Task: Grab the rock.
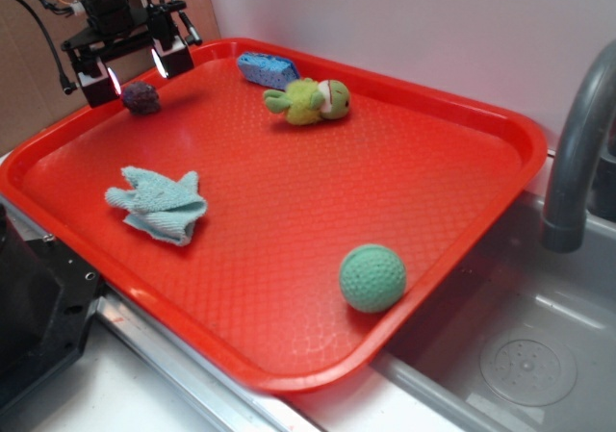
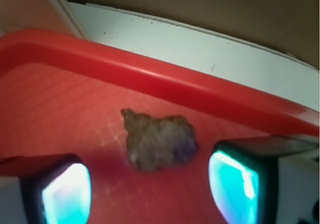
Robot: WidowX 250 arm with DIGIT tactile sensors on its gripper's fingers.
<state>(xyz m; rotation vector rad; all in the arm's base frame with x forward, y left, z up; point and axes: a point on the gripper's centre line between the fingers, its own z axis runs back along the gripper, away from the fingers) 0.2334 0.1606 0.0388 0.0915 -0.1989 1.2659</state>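
The rock [image 1: 141, 97] is a small lumpy brown-grey stone lying in the far left corner of the red tray [image 1: 404, 105]. In the wrist view the rock [image 2: 159, 140] rests on the tray floor close to the tray rim [image 2: 150, 74]. My gripper [image 1: 135, 66] hovers just above it, open, with the stone below and between the two fingertips. The glowing pads [image 2: 67, 194] stand wide apart on either side in the wrist view, my gripper [image 2: 150, 186] holding nothing. The rock touches neither pad.
On the tray lie a blue sponge [image 1: 268, 69], a green plush toy [image 1: 308, 100], a light blue cloth [image 1: 159, 203] and a green knitted ball [image 1: 372, 277]. A grey faucet [image 1: 577, 143] and sink [image 1: 520, 355] are at the right. A cardboard wall [image 1: 29, 76] stands behind the gripper.
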